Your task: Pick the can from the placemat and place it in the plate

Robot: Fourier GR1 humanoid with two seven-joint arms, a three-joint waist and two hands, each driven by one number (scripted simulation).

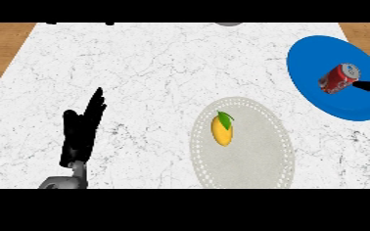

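A red soda can [338,79] stands upright in the blue plate [311,58] at the right edge, its silver top pointing up. A black sliver of my right hand [364,85] shows at the right border, just beside the can; the rest of the hand is out of view. The pale oval placemat [253,166] lies at lower centre with no can on it. My left hand [81,127] rests open at the lower left, fingers pointing up, far from the can and plate.
A yellow fruit with a green leaf [223,128] lies on the placemat's left part. The marble counter [145,68] spreads between the hands. Wood shows past its far corners. A grey round thing [230,24] peeks in at the top edge.
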